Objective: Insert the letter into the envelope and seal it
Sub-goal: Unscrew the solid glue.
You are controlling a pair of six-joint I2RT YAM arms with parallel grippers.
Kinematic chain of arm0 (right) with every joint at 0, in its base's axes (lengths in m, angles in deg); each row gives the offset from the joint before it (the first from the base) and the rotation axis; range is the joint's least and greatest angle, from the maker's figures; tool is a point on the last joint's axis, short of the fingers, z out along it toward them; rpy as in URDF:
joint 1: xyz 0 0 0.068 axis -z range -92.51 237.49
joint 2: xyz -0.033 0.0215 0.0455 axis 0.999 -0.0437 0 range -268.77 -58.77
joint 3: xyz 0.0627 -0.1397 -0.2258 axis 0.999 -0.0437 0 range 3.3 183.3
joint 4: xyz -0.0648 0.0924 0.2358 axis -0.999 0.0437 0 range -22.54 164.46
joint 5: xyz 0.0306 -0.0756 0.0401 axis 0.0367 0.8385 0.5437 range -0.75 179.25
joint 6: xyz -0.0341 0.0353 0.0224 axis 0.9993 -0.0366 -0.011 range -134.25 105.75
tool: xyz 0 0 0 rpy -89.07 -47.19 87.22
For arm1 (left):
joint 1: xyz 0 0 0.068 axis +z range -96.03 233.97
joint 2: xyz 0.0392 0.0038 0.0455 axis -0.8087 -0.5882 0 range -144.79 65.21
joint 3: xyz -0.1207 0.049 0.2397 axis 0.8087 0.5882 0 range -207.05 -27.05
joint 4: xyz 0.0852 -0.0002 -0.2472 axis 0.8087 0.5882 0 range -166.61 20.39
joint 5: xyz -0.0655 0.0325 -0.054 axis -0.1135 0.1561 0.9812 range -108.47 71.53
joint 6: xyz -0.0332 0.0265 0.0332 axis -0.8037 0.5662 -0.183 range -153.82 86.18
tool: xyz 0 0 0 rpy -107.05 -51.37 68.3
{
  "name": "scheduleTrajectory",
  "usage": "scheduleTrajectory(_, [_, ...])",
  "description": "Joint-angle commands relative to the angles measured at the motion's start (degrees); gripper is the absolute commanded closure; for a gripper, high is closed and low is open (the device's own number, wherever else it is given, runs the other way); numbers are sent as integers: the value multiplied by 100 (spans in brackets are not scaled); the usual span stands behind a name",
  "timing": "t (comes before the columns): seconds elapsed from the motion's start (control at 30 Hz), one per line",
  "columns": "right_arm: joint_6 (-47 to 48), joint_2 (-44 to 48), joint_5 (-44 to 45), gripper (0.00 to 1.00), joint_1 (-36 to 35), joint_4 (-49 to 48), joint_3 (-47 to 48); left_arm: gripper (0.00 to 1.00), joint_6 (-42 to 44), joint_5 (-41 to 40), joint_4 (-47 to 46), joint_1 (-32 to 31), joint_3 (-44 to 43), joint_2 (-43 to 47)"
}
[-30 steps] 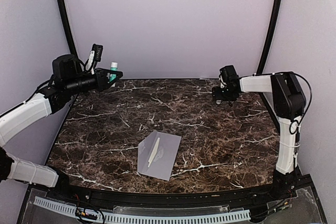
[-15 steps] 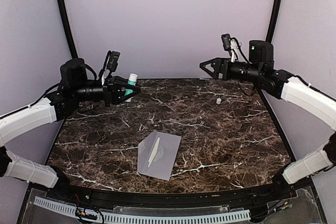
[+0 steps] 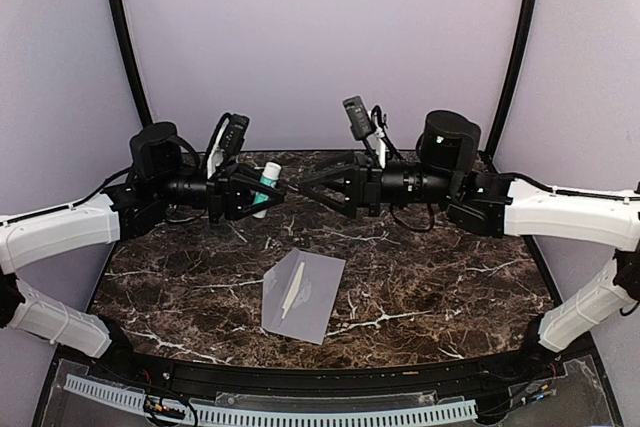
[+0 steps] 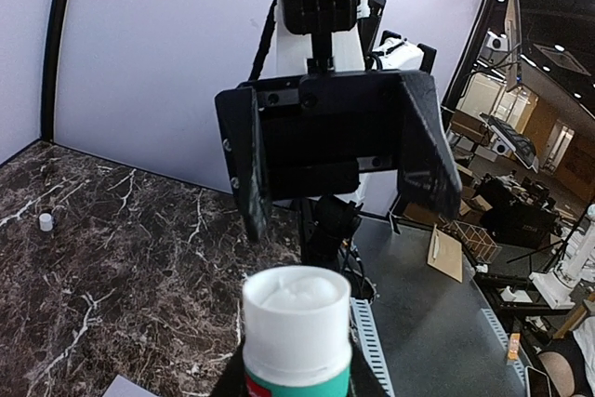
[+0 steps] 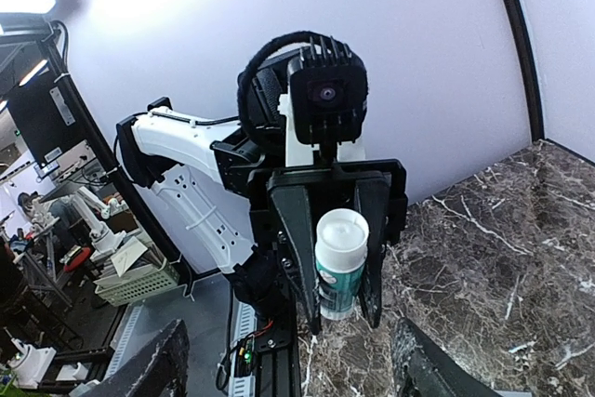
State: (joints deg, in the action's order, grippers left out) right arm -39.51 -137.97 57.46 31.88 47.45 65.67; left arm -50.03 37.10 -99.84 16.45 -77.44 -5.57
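1. The left gripper (image 3: 262, 190) is clamped on a glue stick (image 3: 268, 183), which it holds up above the back of the table (image 3: 450, 267).
2. The right gripper (image 3: 308, 187) is spread wide and holds nothing. Its jaws face the glue stick from close by without touching it.
3. The stick's white top is bare, and a small white cap (image 4: 45, 221) lies alone on the table.
4. The envelope (image 3: 310, 297) lies flat near the front edge, well apart from both grippers.
5. A thin cream sliver on the envelope looks like the letter (image 3: 293, 290), so step 1, putting it inside, seems mostly done.
6. Sealing is left to do. I cannot tell whether the flap is open or folded, and no glue shows on it.
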Motion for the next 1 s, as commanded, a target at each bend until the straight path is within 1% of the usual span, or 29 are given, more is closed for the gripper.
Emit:
scheduleTrajectory(0.0, [-79, -393, 211, 37, -303, -585, 308, 93, -76, 195, -339, -105, 73, 19])
scheduleTrajectory(0.07, [-93, -538, 228, 41, -380, -613, 396, 93, -88, 225, -348, -139, 73, 1])
scheduleTrajectory(0.2, [-199, -680, 267, 44, -445, -825, 444, 93, -106, 247, -358, -195, 70, -14])
scheduleTrajectory(0.27, [-239, -697, 342, 47, -445, -932, 436, 93, -107, 261, -351, -214, 65, -14])
scheduleTrajectory(0.43, [-219, -729, 483, 57, -445, -1036, 468, 93, -111, 272, -356, -253, 57, -29])
scheduleTrajectory(0.53, [-199, -760, 423, 62, -456, -1025, 546, 93, -111, 264, -347, -264, 56, -37])
scheduleTrajectory(0.6, [-183, -802, 277, 64, -451, -987, 621, 93, -99, 254, -332, -273, 51, -48])
scheduleTrajectory(0.83, [-129, -1078, -47, 64, -494, -701, 916, 93, -93, 267, -323, -282, 43, -89])
scheduleTrajectory(0.87, [-129, -1111, -87, 65, -499, -698, 944, 93, -100, 280, -323, -282, 39, -96])
scheduleTrajectory(0.97, [-99, -1161, -150, 72, -561, -689, 1029, 93, -141, 302, -367, -282, 46, -125])
